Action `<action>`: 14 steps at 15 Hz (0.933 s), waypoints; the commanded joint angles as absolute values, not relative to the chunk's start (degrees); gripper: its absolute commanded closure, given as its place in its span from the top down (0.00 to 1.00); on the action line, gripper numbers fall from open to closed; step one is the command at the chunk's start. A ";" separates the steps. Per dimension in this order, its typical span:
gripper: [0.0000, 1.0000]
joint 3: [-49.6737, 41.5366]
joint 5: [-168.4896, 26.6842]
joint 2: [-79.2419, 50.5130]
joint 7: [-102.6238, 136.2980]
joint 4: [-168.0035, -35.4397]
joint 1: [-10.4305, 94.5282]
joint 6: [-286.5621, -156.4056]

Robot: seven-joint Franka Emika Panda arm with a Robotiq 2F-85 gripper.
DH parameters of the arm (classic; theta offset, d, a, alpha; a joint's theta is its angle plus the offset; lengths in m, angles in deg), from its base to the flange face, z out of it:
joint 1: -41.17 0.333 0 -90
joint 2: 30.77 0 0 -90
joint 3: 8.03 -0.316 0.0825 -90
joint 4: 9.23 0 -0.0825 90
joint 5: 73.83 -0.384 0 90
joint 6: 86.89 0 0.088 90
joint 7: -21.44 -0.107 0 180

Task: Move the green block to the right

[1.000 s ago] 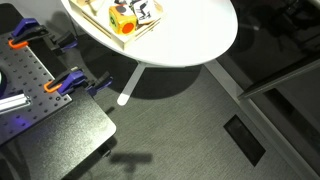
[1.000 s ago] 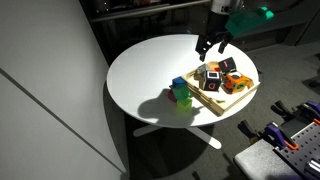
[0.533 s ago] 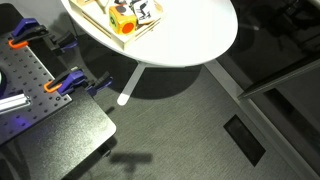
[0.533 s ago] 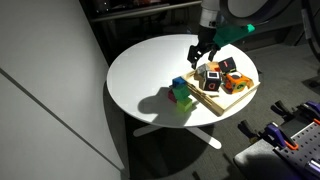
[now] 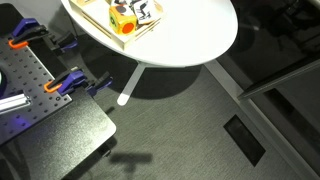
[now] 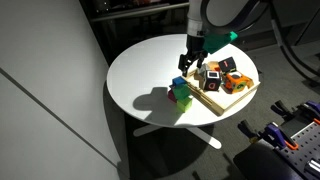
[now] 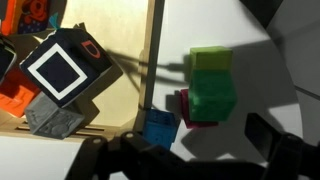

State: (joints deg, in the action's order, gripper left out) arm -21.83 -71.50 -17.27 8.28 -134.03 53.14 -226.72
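The green block (image 7: 211, 84) is bright plain green and rests on top of other small blocks, partly over a magenta one (image 7: 187, 112), with a blue block (image 7: 158, 128) beside it. In an exterior view the green block (image 6: 182, 97) stands just left of the wooden tray (image 6: 243, 98), with the blue block (image 6: 179, 83) behind it. My gripper (image 6: 188, 63) hangs above these blocks, near the tray's left edge. In the wrist view the gripper (image 7: 197, 140) is open and empty, its dark fingers (image 7: 272, 138) spread below the green block without touching it.
The tray (image 7: 152, 60) holds several blocks, among them a black-and-white patterned cube (image 7: 62, 70) and a yellow-orange cube (image 5: 124, 19) with dark marks. A perforated bench with orange clamps (image 5: 65, 84) stands beside the round table (image 6: 135, 80).
My gripper has moved left from above the tray towards the green and blue blocks, and lower. The blocks have not moved.
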 commanded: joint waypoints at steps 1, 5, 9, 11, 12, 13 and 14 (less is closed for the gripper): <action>1.00 -21.35 -73.34 -13.08 12.41 -129.12 53.99 -223.92; 1.00 -21.32 -72.82 -9.61 13.32 -126.16 55.11 -222.28; 1.00 -21.18 -72.25 -7.08 13.21 -123.78 56.68 -220.49; 1.00 -20.84 -71.69 -6.21 12.65 -122.75 57.55 -219.41; 1.00 -20.64 -71.41 -5.86 12.34 -122.33 57.91 -218.97; 1.00 -20.33 -71.04 -5.56 11.75 -121.88 58.35 -218.51; 1.00 -20.06 -70.77 -5.33 11.42 -121.62 58.71 -218.18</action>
